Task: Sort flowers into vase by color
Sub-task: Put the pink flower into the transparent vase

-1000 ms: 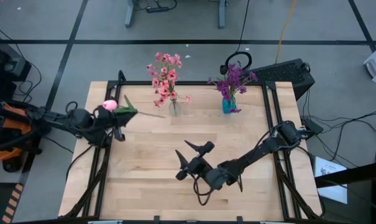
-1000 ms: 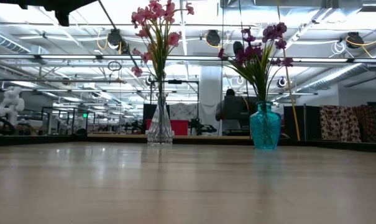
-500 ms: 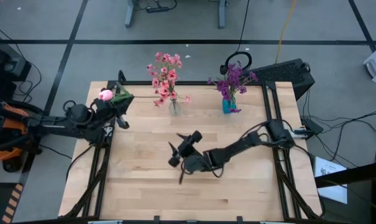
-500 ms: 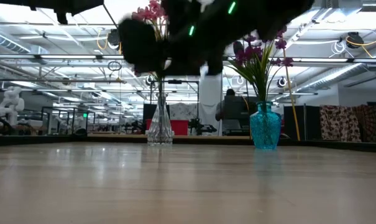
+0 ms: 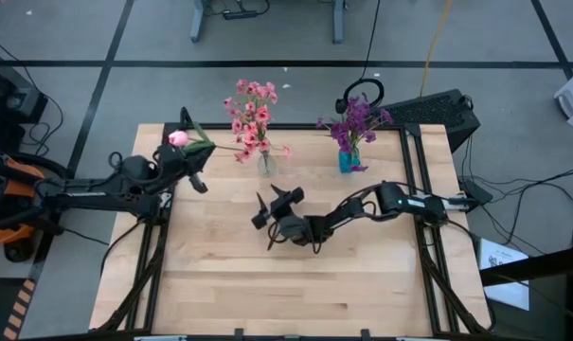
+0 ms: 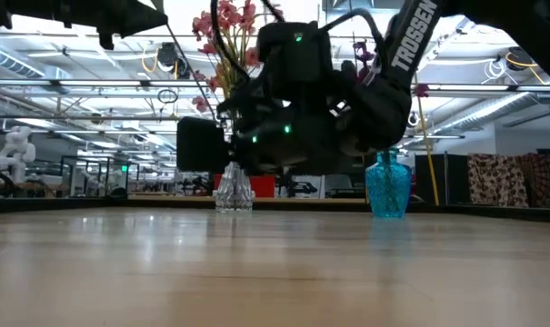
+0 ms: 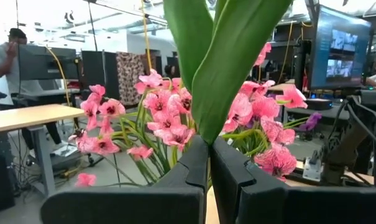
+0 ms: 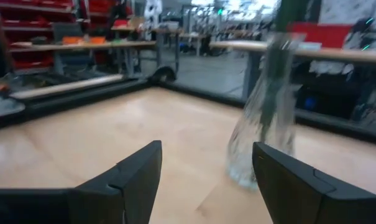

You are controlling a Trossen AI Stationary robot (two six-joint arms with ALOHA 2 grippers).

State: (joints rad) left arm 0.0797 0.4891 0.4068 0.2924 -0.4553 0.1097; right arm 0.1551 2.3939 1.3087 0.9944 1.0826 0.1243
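The pink tulip (image 5: 179, 138) sits above the table's far left corner, its green leaves (image 7: 212, 56) pinched between the pressed-together fingers (image 7: 188, 171) of the left gripper (image 5: 189, 161). Its stem points toward the clear glass vase (image 5: 266, 165), which stands just beside it at the far edge and holds the pink flowers (image 5: 251, 118). In the left wrist view these pink blossoms (image 7: 169, 121) fill the space directly behind the gripped leaves. The teal vase (image 5: 347, 159) stands near the clear one, to its right along the same edge, and holds the purple flowers (image 5: 357, 118).

The right gripper (image 5: 270, 204) hangs over the middle of the wooden table (image 5: 229, 284), fingers (image 8: 132, 177) spread apart and holding nothing. It faces the clear glass vase (image 8: 262, 124), which stands near it.
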